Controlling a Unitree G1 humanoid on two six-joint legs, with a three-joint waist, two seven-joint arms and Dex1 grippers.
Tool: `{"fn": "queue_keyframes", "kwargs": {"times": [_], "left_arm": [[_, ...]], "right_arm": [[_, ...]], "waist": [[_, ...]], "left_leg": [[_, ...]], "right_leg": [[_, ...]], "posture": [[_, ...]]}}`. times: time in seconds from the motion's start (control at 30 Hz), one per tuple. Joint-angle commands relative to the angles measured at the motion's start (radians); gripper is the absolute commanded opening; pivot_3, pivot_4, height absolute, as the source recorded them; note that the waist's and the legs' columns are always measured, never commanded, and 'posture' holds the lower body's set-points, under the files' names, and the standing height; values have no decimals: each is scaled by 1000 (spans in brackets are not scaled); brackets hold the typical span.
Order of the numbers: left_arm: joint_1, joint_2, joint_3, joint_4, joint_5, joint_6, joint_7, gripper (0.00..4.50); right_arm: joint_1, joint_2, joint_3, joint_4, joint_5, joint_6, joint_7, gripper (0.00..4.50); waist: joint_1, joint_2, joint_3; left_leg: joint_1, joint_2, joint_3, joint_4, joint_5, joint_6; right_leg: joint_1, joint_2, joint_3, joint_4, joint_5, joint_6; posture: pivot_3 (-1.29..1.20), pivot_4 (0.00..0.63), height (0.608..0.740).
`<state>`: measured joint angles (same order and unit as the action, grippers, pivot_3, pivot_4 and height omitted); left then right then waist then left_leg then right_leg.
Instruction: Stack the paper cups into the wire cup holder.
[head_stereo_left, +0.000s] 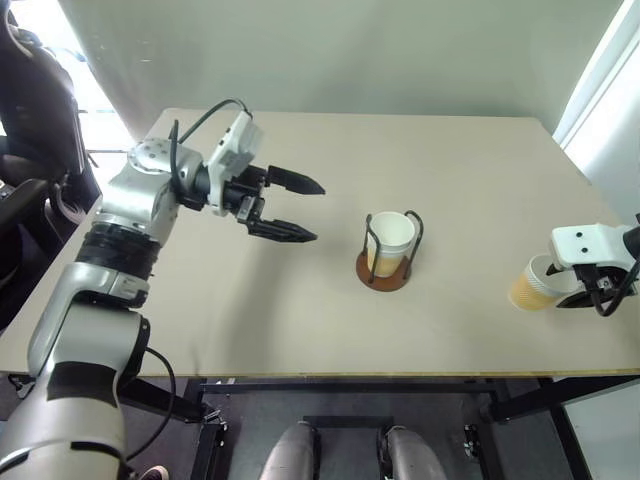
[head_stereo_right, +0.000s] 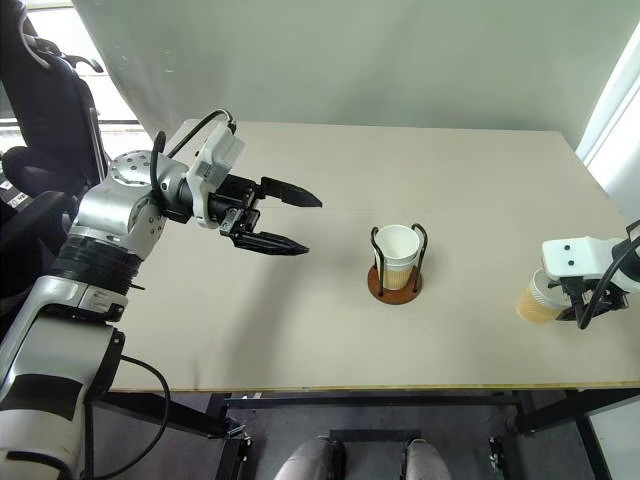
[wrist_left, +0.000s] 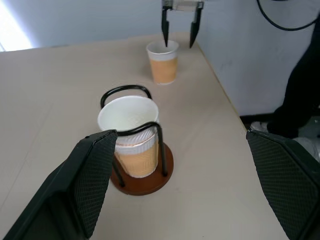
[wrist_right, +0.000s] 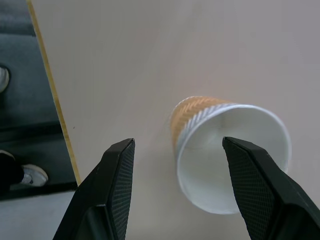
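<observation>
Bare table (head_stereo_left: 300, 300) surrounds the wire cup holder (head_stereo_left: 385, 262); approach unobstructed.

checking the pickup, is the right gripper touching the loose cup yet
Cannot tell. In the left wrist view the right gripper straddles the loose cup, one finger dipping inside the rim, yet no view plainly shows contact or a gap.

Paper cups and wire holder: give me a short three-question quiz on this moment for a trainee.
1. True or false: the left black two-fingered pincer is shut on a cup.
2. Where is the loose tan paper cup with a white rim? A) lying on its side at the far edge; B) upright near the right edge of the beige table, below the open right pincer; C) in the left pincer.
3. Fill in: the dark wire cup holder on a reddish-brown disc holds a ____.
Key: 1 false, it is open and empty; 2 B; 3 paper cup.
</observation>
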<state>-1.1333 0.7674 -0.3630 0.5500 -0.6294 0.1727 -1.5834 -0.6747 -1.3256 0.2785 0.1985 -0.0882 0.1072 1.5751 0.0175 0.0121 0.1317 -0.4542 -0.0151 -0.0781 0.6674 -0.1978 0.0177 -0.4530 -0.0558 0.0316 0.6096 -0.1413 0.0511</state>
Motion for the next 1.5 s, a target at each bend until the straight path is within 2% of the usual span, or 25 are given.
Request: {"fn": "queue_keyframes", "kwargs": {"times": [0.03, 0.7, 0.8, 1.0, 1.03, 1.5], "left_arm": [[-35, 24, 6, -37, -17, -16, -31, 4455], [-16, 76, -3, 18, -20, -102, -31, 4455], [-12, 90, -23, 28, -23, -123, -31, 4455], [-24, 101, -64, 69, -32, -163, -31, 4455], [-25, 100, -68, 68, -35, -166, -31, 4455], [-39, 76, -130, 167, -20, -260, -31, 4455]], "right_arm": [[-4, -1, -39, 7, -21, -20, -17, 2817], [-29, 119, 22, 136, -199, -163, -62, 2817], [-33, 123, 18, 140, -208, -169, -54, 2294], [-58, 124, 15, 150, -224, -183, -38, 164], [-58, 123, 14, 148, -224, -183, -36, 21], [-122, 124, -18, 10, -175, -127, 36, 21]], "waist": [[-1, 0, 0], [-4, 0, 0], [-4, 0, 0], [-4, 0, 0], [-4, 0, 0], [-6, 0, 0]], "left_leg": [[0, 0, 0, 0, 0, 0], [0, 0, 0, -1, 0, 0], [0, 0, 0, -1, 0, 0], [0, 0, -1, -1, 0, 0], [0, 0, -1, -1, 0, -1], [0, 0, -1, -2, -1, -1]], "right_leg": [[0, 0, 0, 0, 0, 0], [0, 0, 0, 0, 0, 0], [0, 0, 0, 0, 0, 0], [0, 0, 0, 0, 0, -1], [0, 0, 0, 0, 0, -1], [-1, 0, 0, -1, -1, -2]], "posture": [[0, 150, 740], [0, 150, 740], [0, 150, 740], [0, 150, 740], [0, 150, 740], [0, 150, 740]]}}
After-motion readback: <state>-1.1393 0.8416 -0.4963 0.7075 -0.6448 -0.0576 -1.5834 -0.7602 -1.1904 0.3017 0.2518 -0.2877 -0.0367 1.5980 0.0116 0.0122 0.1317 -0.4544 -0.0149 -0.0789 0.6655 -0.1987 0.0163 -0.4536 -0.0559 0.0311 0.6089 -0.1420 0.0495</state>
